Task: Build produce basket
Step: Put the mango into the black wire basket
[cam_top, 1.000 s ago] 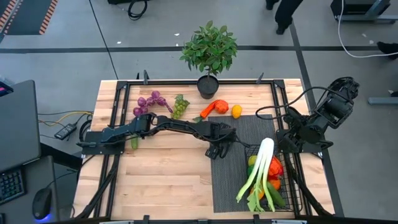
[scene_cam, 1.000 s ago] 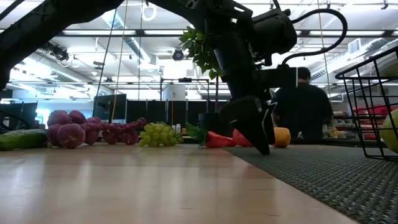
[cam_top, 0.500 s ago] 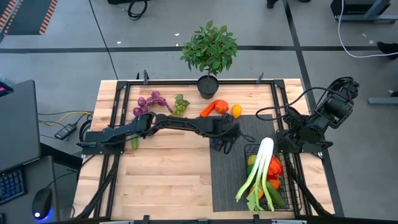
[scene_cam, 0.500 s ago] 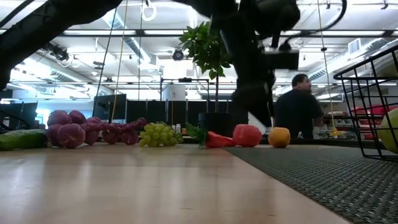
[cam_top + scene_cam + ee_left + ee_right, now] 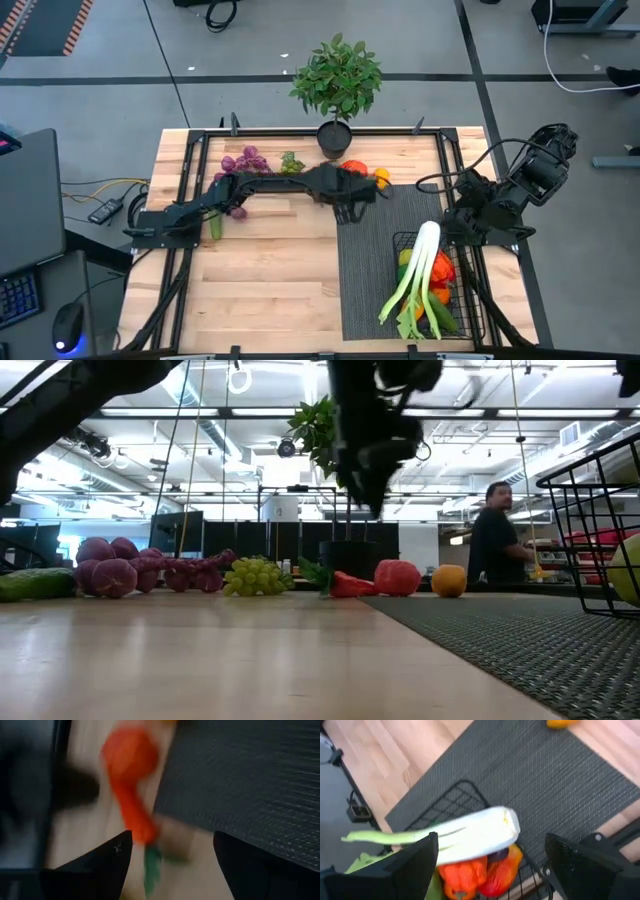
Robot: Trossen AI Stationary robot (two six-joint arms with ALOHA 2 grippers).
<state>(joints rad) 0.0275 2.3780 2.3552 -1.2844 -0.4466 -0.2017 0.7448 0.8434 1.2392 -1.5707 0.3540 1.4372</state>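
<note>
The black wire basket (image 5: 437, 290) stands on the grey ribbed mat (image 5: 368, 285) at the near right. It holds a leek (image 5: 415, 268), red and orange peppers (image 5: 470, 872) and green pieces. My left gripper (image 5: 172, 865) hangs open, raised above the carrot (image 5: 134, 815) and the red pepper (image 5: 131, 755), which lie on the table near the mat's far left corner. In the low view the left gripper (image 5: 365, 465) hangs well clear of the tabletop. My right gripper (image 5: 490, 865) waits open above the basket's far end.
Purple grapes (image 5: 240, 163), green grapes (image 5: 291, 162), an orange citrus (image 5: 381, 178) and a cucumber (image 5: 214, 228) lie on the wooden table. A potted plant (image 5: 335, 80) stands at the far edge. A person (image 5: 495, 540) moves in the room behind.
My left gripper has risen from just above the mat and gone toward the table's far edge, over the carrot and red pepper. Its wrist has rolled on the way, and its fingers have stayed open.
</note>
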